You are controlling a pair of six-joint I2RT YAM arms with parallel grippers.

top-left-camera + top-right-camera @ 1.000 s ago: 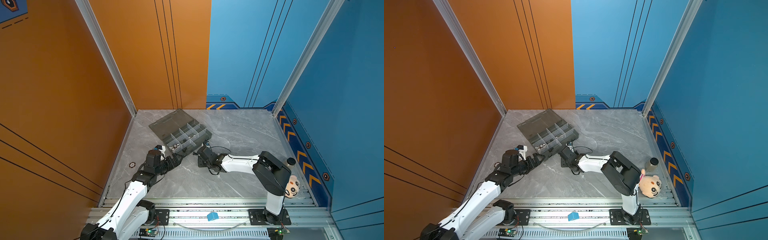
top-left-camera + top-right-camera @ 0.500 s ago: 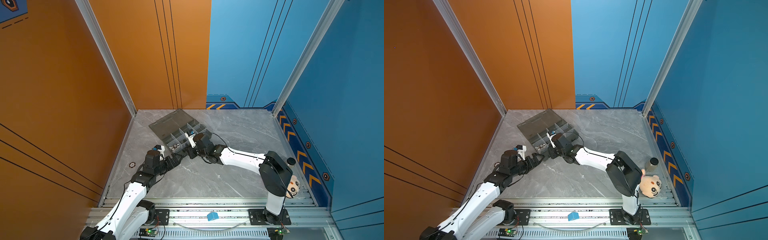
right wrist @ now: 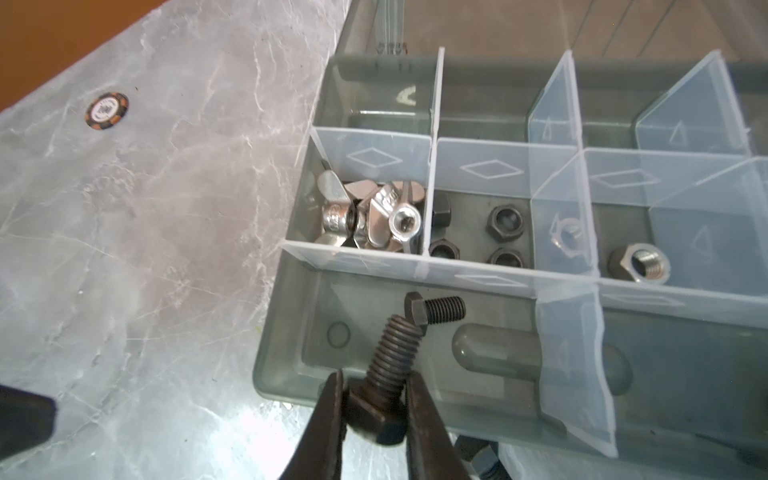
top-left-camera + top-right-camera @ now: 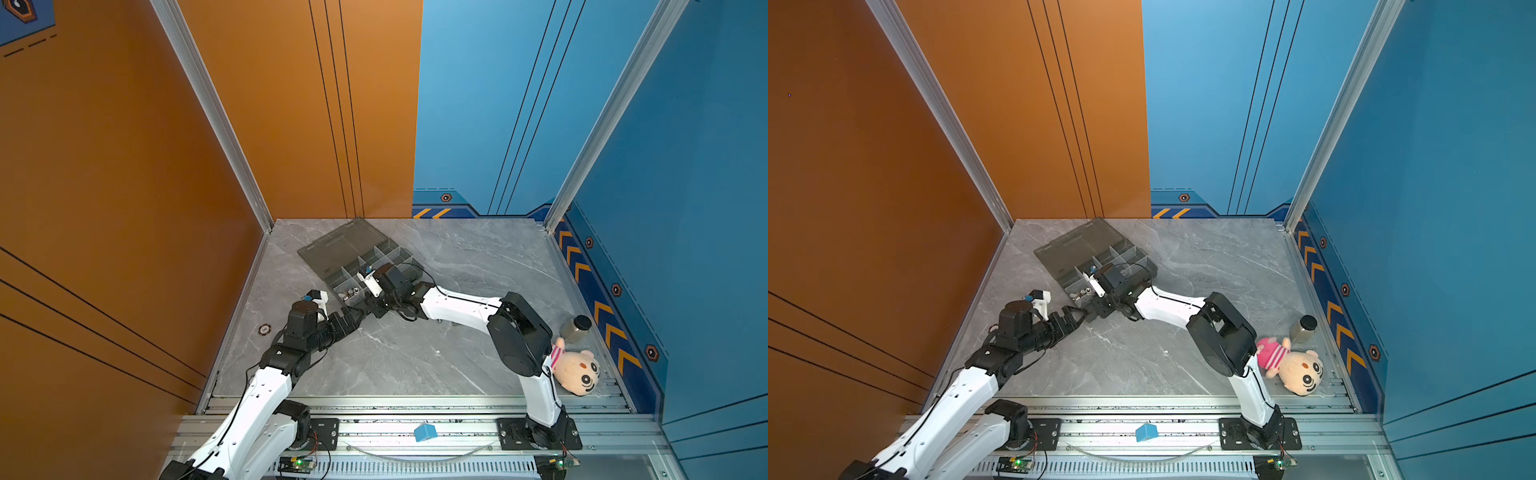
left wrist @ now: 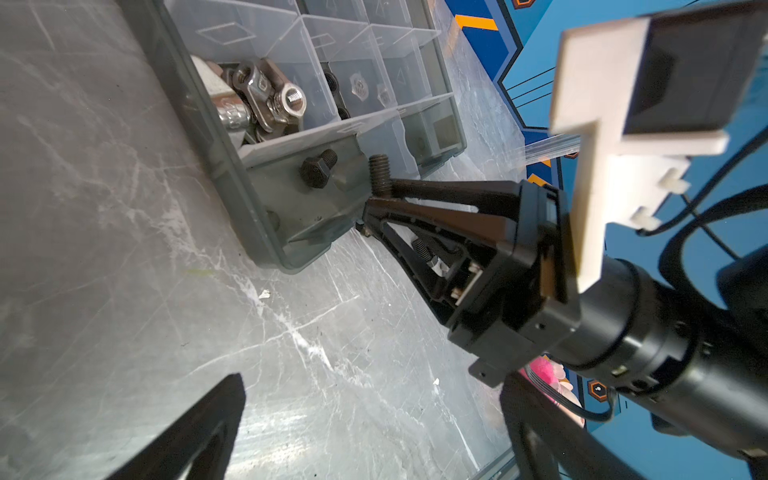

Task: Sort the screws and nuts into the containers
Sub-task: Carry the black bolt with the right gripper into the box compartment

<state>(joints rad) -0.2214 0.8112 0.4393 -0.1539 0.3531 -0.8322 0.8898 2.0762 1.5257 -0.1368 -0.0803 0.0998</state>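
Observation:
The smoky-grey organizer box (image 4: 343,245) (image 4: 1075,245) lies open, its compartments being the containers. My right gripper (image 3: 374,378) (image 5: 376,195) is shut on the head of a black hex screw (image 3: 390,353), whose thread points over the box's near corner compartment (image 3: 282,374). Another black screw (image 3: 436,311) (image 5: 318,168) lies in that compartment. Silver wing nuts (image 3: 370,216) fill the compartment behind it, black nuts (image 3: 505,222) the one beside, and a silver nut (image 3: 648,264) sits further along. My left gripper (image 5: 374,403) (image 4: 353,318) stands open and empty over the table beside that corner.
A poker chip (image 4: 264,329) (image 3: 107,110) lies near the orange wall. Another screw (image 3: 478,457) rests on the table under my right gripper. A black-capped bottle (image 4: 575,328) and a plush doll (image 4: 577,374) sit at the right edge, a blue cube (image 4: 424,432) on the front rail.
My right arm has swung left and back from the table's middle to the box's near corner, carrying the black screw. The left arm has hardly moved.

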